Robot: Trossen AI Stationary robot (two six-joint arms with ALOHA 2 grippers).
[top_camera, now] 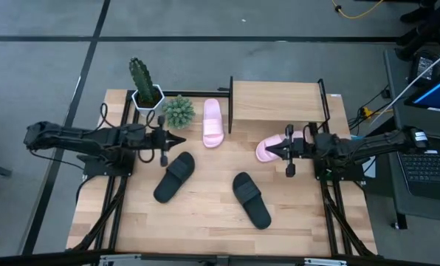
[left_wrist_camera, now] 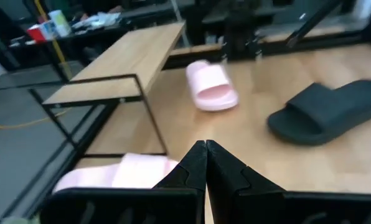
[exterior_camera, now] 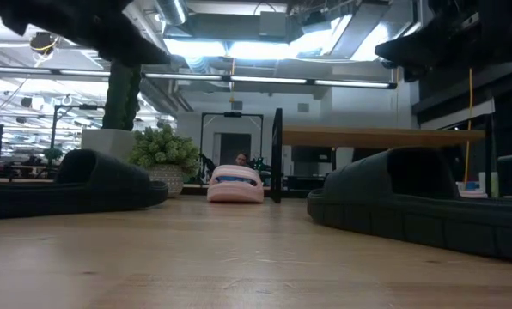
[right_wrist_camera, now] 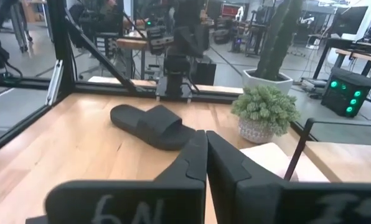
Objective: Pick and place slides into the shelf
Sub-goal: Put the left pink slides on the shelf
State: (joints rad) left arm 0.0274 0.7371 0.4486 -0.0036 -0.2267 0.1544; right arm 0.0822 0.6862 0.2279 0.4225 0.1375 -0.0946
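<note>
My right gripper (top_camera: 270, 151) is pinched shut on nothing, tips right over a pink slide (top_camera: 268, 148) whose long axis runs along my fingers, just in front of the shelf (top_camera: 277, 101). That one looks like mine to grab. Left gripper (top_camera: 181, 140) is shut too, hanging between the other pink slide (top_camera: 212, 123) and a black one (top_camera: 175, 176).

The wooden-topped black-framed shelf (top_camera: 277, 101) stands at the surface's (top_camera: 205, 222) rear. One pale pink slide (top_camera: 213, 123) lies left of it, another (top_camera: 270, 146) before it. Two black slides (top_camera: 175, 176) (top_camera: 251, 199) lie nearer the front.
</note>
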